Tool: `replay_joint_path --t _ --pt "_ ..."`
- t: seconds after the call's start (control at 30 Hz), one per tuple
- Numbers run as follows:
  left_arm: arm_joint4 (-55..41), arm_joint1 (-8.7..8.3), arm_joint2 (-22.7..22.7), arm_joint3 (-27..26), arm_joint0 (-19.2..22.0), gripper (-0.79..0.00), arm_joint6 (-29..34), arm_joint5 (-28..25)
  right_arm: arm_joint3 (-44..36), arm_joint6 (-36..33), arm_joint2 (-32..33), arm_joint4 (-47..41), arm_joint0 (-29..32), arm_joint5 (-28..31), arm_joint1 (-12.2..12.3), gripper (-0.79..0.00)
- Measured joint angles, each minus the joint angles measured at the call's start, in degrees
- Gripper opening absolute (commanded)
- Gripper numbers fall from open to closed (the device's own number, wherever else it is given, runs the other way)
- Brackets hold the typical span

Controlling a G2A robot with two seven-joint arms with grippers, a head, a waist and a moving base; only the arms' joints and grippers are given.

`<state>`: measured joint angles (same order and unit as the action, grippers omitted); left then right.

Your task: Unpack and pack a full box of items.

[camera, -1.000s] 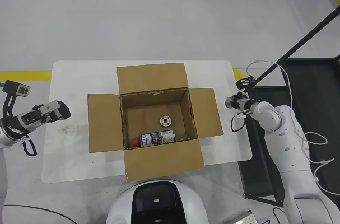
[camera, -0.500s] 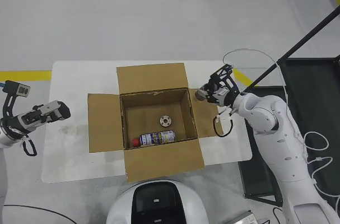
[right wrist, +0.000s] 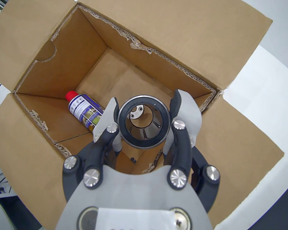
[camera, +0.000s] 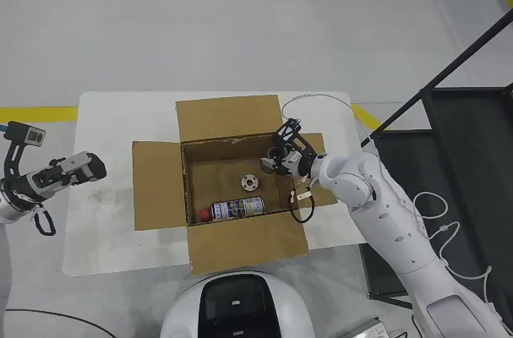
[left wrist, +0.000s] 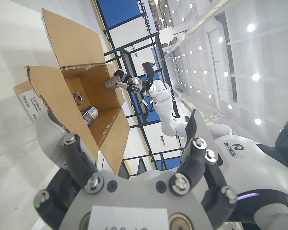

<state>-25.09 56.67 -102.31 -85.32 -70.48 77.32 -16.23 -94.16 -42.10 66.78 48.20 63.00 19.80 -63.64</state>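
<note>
1. The box [camera: 231, 127] is plain brown cardboard inside and out. A white label [left wrist: 31, 101] with black barcodes sits on one outer wall.
2. The spray can [right wrist: 85, 111] has a red cap and a white body with a blue and purple label.
3. The flange [camera: 250, 181] is pale silver-grey metal.
4. The metal sleeve [right wrist: 144, 125] is dull steel grey with a darker, near-black rim.
5. The right gripper [right wrist: 146, 99] has light grey fingers, black pads and links, and shiny silver screws. The left gripper [left wrist: 121, 114] is coloured the same.
6. The worktop [camera: 112, 135] is white. The floor [camera: 239, 42] is grey with a yellow stripe [camera: 28, 113].
</note>
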Motion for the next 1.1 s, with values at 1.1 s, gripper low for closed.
replay_joint_path --t 1.1 --pt "0.00 0.00 0.00 0.00 0.00 0.000 0.00 0.00 15.92 6.54 -20.97 3.54 -16.87 3.00 -6.38 -0.785"
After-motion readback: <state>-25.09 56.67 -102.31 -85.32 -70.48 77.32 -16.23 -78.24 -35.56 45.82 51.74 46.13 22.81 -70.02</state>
